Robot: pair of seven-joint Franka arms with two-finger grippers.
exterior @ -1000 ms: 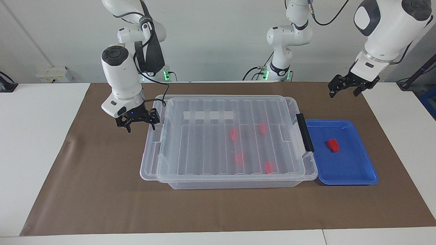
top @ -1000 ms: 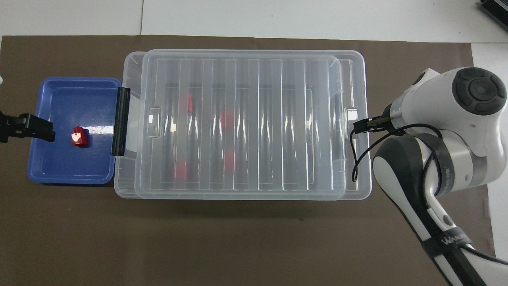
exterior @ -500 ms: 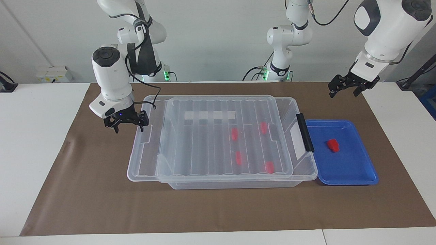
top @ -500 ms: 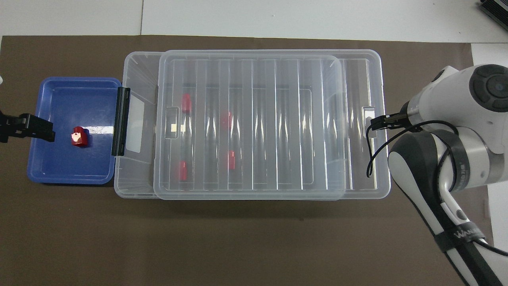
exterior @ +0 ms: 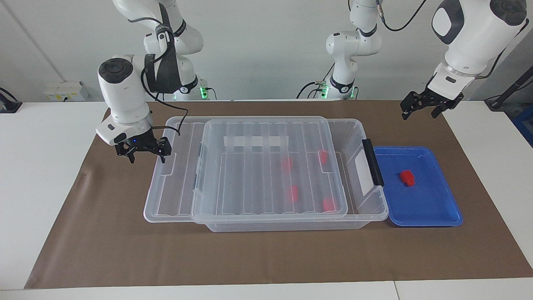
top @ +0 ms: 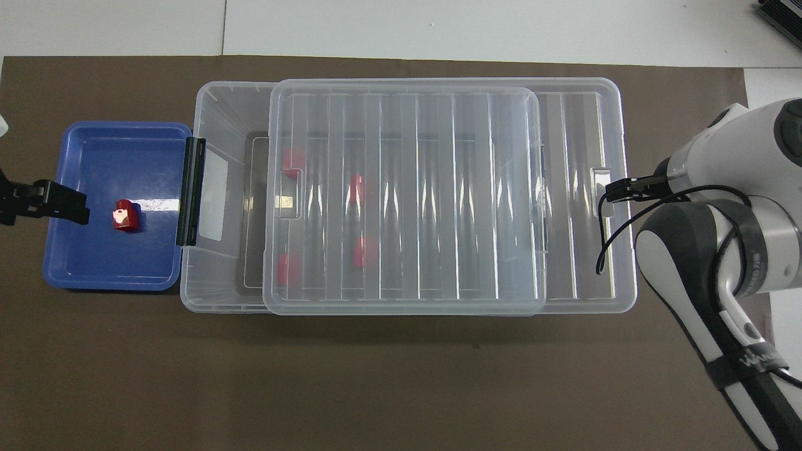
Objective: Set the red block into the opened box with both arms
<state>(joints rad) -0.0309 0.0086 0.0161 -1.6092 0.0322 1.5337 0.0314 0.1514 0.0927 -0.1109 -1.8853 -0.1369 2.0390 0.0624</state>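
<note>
**Lid partly drawn aside, last block not yet moved**

The box (exterior: 366, 208) shows a gap at its handle end; four blocks lie inside. The red block (exterior: 407, 177) sits in the blue tray (exterior: 433, 216), frame right. The right gripper (exterior: 143, 151), jaws spread, is at the lid (exterior: 175, 196); the left gripper (exterior: 424, 106) waits, jaws spread, upper right.

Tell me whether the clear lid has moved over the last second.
Yes. The lid has slid along the box toward the right arm's end of the table, pulled by the right gripper, uncovering more of the box beside the black handle.

No legible text anywhere; only partial, unreadable white lettering on the right arm's (top: 745, 360) black band.
</note>
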